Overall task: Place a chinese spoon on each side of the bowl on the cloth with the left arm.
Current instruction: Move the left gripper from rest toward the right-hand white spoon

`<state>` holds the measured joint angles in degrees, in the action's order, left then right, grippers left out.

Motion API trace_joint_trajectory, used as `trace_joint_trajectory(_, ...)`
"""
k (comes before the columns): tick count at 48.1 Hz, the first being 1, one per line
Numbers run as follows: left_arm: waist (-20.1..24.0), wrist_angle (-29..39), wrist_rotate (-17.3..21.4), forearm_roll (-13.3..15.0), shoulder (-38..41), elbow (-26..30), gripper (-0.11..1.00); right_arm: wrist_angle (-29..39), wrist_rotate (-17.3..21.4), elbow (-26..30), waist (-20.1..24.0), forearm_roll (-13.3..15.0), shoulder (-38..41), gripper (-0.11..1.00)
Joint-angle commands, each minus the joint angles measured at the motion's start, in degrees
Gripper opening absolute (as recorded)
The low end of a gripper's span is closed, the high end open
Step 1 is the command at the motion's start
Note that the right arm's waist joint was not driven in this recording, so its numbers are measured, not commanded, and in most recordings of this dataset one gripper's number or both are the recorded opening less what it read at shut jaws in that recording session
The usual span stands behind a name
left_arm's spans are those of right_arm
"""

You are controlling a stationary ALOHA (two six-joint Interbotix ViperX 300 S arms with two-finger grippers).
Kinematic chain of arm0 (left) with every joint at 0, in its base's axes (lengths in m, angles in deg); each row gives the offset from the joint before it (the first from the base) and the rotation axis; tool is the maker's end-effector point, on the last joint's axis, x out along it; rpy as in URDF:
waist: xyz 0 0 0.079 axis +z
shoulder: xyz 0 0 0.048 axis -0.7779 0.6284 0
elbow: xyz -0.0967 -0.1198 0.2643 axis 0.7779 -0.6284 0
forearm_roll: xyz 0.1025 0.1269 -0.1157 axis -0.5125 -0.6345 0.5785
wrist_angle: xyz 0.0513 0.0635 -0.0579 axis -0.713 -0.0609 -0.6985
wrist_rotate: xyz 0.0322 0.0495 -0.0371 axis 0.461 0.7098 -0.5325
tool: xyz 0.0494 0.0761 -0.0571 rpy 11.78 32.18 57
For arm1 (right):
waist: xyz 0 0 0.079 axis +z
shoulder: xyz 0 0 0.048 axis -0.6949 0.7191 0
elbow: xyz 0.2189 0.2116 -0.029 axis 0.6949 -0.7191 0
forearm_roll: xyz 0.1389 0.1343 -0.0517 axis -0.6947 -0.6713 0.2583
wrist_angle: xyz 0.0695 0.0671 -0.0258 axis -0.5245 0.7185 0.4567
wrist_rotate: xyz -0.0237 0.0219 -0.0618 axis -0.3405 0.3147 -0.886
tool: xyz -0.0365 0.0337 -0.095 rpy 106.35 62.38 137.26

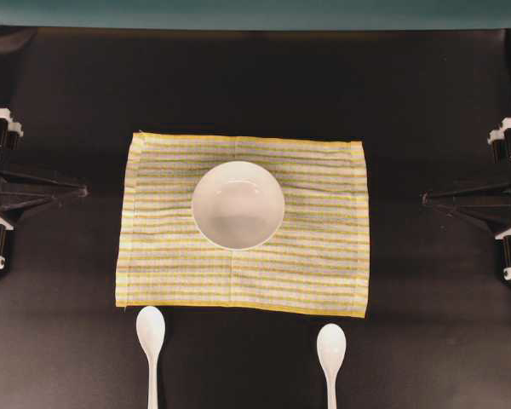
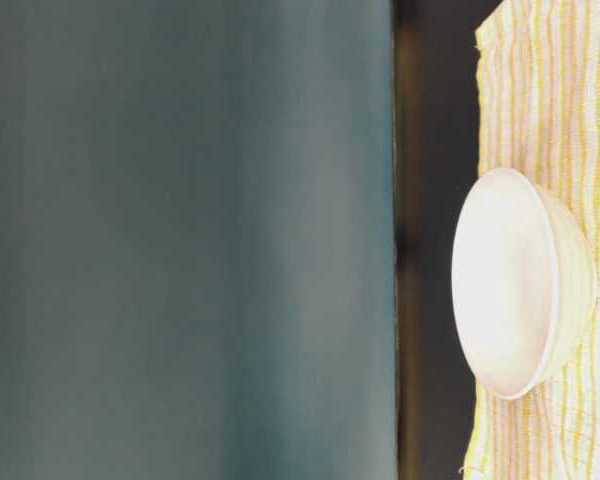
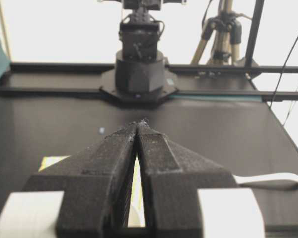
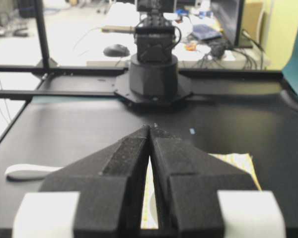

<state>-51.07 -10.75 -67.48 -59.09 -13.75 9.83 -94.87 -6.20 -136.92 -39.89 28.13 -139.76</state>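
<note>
A glossy white bowl [image 1: 238, 204] [image 2: 520, 295] rests on the upper middle of the yellow-striped cloth [image 1: 324, 256] [image 2: 550, 90]. Two white chinese spoons lie on the black table in front of the cloth's near edge, one at the left [image 1: 150, 339] and one at the right [image 1: 331, 354], handles pointing toward me. The left gripper [image 1: 83, 191] [image 3: 140, 122] is parked at the left edge, tips together, holding nothing. The right gripper [image 1: 426, 198] [image 4: 151, 128] sits shut at the right edge, also holding nothing. A spoon [image 3: 268, 179] shows beside the left jaws, and a spoon [image 4: 27, 171] beside the right jaws.
The black table [image 1: 68, 341] surrounds the cloth. A teal backdrop [image 1: 255, 13] runs along the far edge. Each wrist view faces the opposite arm's base [image 3: 139, 74] [image 4: 154, 74] across the table.
</note>
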Motion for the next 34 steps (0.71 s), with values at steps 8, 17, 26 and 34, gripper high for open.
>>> trace_joint_trajectory(8,-3.4,11.6,-8.4,-2.3,2.5,5.0,0.00,3.0,-0.2,-0.4,0.0,-0.1,0.4,0.00)
trace_joint_trajectory(17,-4.2,14.9,-13.1,-2.3,7.6,6.9,0.00,6.5,0.4,-2.2,0.0,-0.9,1.8,0.00)
trace_joint_trajectory(26,-6.1,14.4,-15.8,-2.3,16.5,9.8,0.00,6.6,2.5,-4.0,0.0,-1.0,4.0,0.00)
trace_joint_trajectory(34,-8.5,10.9,-19.2,-2.3,28.6,14.9,0.01,4.9,5.1,-5.1,0.0,-1.0,8.2,0.00)
